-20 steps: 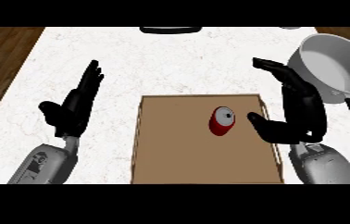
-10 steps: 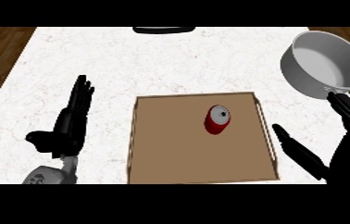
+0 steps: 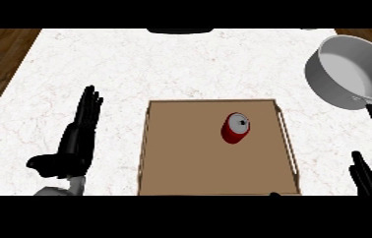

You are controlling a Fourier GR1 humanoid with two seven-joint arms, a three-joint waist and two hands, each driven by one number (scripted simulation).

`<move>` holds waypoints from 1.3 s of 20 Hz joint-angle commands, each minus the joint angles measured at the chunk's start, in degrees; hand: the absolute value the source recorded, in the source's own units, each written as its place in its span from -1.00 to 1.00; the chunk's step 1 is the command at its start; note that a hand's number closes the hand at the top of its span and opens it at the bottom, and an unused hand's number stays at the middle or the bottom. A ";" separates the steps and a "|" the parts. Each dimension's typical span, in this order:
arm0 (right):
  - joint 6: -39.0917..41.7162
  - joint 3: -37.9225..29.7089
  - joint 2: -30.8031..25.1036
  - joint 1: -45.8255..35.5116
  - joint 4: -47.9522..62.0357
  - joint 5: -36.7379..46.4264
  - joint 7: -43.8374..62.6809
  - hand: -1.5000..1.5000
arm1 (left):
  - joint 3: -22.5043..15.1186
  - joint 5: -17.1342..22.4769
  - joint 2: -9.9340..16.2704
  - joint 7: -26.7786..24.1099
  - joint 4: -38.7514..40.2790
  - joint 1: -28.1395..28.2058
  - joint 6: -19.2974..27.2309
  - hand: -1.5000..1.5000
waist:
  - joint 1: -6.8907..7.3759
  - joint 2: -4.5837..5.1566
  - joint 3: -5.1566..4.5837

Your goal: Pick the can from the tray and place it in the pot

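A red can (image 3: 235, 128) with a silver top stands upright on the brown tray (image 3: 181, 168), toward the tray's far right part. The grey pot (image 3: 341, 74) sits at the counter's right edge, partly cut off, its inside showing nothing. My left hand (image 3: 73, 143) rests open left of the tray, fingers straight and pointing away. Of my right hand (image 3: 360, 173) only fingertips show at the lower right edge, right of the tray and apart from the can. Neither hand touches the can.
The white marble counter (image 3: 167, 65) stretches beyond the tray. A dark object (image 3: 180, 30) lies at the far edge. Wooden floor (image 3: 13, 50) shows at the far left.
My right hand has drawn back from beside the can to the lower right edge, nearly out of view. The left hand slid lower. The view shifted; the can stays on the tray.
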 commanded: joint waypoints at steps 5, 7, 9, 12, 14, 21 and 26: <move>12.89 2.66 -4.40 10.00 -2.75 19.90 22.46 -1.00 | -0.89 -0.55 -0.62 0.23 -0.59 -0.48 -0.56 0.00 | 1.17 0.69 -0.24; 16.53 5.21 -1.30 6.94 -3.16 26.92 29.82 -1.00 | 0.49 0.32 -0.02 0.48 0.08 -1.42 -1.36 0.00 | 1.98 0.90 -0.25; 22.17 7.73 1.51 4.12 -5.12 31.34 37.42 -1.00 | -0.67 -0.61 -0.63 0.35 -1.12 -0.19 -0.69 0.00 | 2.42 0.74 -0.16; 30.72 11.67 5.78 -3.22 -5.55 37.42 46.58 -1.00 | 1.01 0.42 -0.44 -0.91 2.23 -0.75 -2.91 0.00 | 1.72 0.51 -0.02; 34.91 13.10 10.09 -10.32 -1.71 40.24 51.48 -1.00 | -1.39 -2.15 -0.72 1.43 -2.95 0.06 -0.45 0.00 | 2.30 0.36 0.07; 36.73 12.84 11.29 -18.40 9.39 40.84 59.93 -1.00 | -0.48 -3.51 -4.15 0.43 1.01 0.11 -0.82 0.00 | 0.87 0.20 0.17; 38.95 9.04 10.43 -23.32 14.26 34.02 58.94 -1.00 | 1.78 -5.49 -4.93 3.21 0.94 -2.91 -0.91 0.00 | 0.67 0.15 0.20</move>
